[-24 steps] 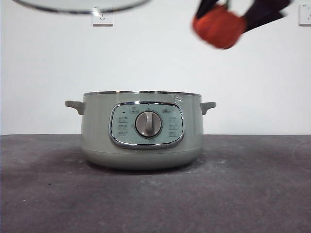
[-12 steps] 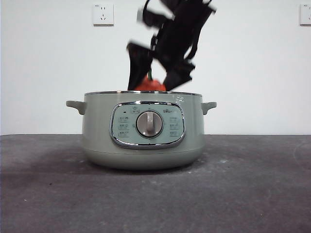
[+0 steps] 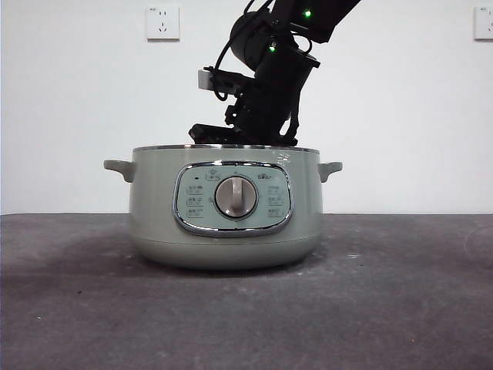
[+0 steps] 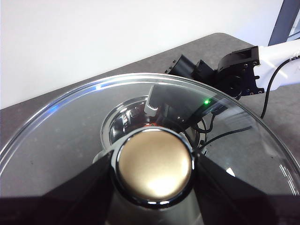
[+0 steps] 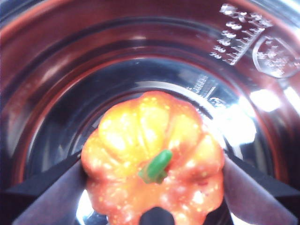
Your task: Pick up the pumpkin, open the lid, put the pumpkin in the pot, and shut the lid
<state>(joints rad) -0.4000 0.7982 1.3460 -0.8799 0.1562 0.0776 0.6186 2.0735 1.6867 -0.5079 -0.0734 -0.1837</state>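
Note:
The sage-green pot (image 3: 223, 231) stands open on the table. My right arm (image 3: 266, 92) reaches down into it from above, and its jaws are below the rim in the front view. Inside the pot's shiny inner wall (image 5: 140, 61), my right gripper (image 5: 153, 185) is shut on the orange pumpkin (image 5: 140, 140), whose green stem (image 5: 157, 166) faces the camera. The glass lid (image 4: 61, 136) hangs high over the pot, out of the front view. My left gripper (image 4: 153, 176) is shut on the lid's round knob (image 4: 153, 161).
Through the lid, the left wrist view shows the pot's opening (image 4: 124, 119) and the right arm (image 4: 234, 70) below. Two wall sockets (image 3: 162, 23) (image 3: 484, 23) sit on the white wall. The dark table (image 3: 385, 308) spreads around the pot.
My right arm swung in from the upper right and lowered the pumpkin below the pot's rim. The lid's edge rose out of the front view's top.

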